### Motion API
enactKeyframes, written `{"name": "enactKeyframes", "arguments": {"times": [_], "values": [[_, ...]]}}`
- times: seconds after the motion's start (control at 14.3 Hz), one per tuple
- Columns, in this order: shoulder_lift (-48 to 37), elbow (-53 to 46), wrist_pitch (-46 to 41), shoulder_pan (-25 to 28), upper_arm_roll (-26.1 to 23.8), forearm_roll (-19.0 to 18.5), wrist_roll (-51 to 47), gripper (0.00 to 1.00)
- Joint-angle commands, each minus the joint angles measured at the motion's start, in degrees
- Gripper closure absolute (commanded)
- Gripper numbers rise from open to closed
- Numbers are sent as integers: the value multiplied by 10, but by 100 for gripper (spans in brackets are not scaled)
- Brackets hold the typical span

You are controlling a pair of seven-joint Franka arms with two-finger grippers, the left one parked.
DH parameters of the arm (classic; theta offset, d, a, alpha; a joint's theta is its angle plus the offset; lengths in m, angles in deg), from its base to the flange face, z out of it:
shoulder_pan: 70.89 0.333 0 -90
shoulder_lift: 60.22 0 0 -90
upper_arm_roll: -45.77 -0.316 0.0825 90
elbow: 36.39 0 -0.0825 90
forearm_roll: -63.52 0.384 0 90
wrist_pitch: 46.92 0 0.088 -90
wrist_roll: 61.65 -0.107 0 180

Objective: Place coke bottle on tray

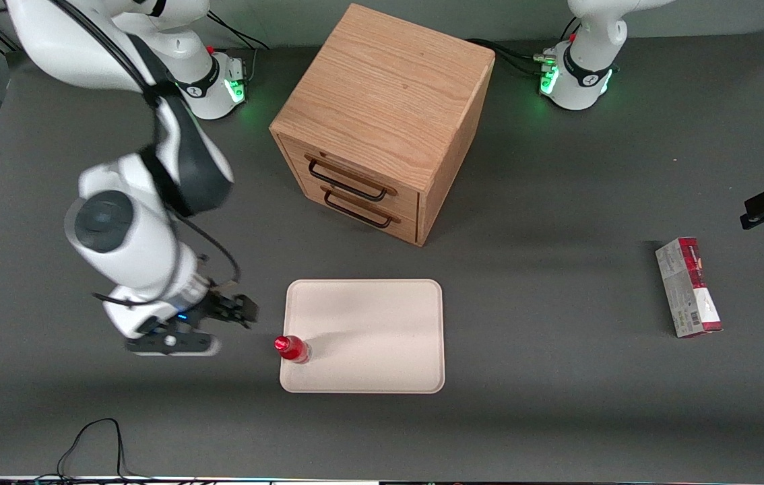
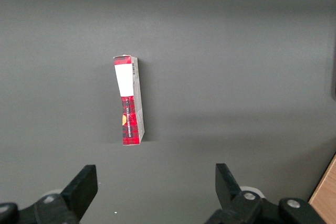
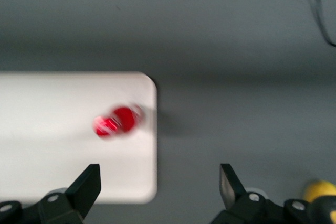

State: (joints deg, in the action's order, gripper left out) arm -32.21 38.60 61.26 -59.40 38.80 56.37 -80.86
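The coke bottle (image 1: 292, 349) stands upright on the tray (image 1: 382, 337), in the tray's corner nearest the front camera at the working arm's end. The tray lies flat on the bench (image 1: 557, 417), in front of the drawer cabinet (image 1: 382, 121) and nearer the front camera than it. The tool (image 1: 224, 323) hangs beside the tray toward the working arm's end, apart from the bottle, fingers spread wide with nothing between them. A carton (image 1: 688, 287) lies toward the parked arm's end, well apart from the tray
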Motion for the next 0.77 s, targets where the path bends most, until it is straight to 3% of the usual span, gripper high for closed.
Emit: {"name": "enactKeyframes", "arguments": {"times": [0.0,0.14,0.28,0.49,0.7], "values": [[-116,86,-72,3,82,56,128,0],[-173,100,-124,2,134,97,172,0],[-244,156,-132,1,164,104,189,0],[-328,230,-136,2,170,101,188,0],[-360,232,-177,2,171,101,183,0]]}}
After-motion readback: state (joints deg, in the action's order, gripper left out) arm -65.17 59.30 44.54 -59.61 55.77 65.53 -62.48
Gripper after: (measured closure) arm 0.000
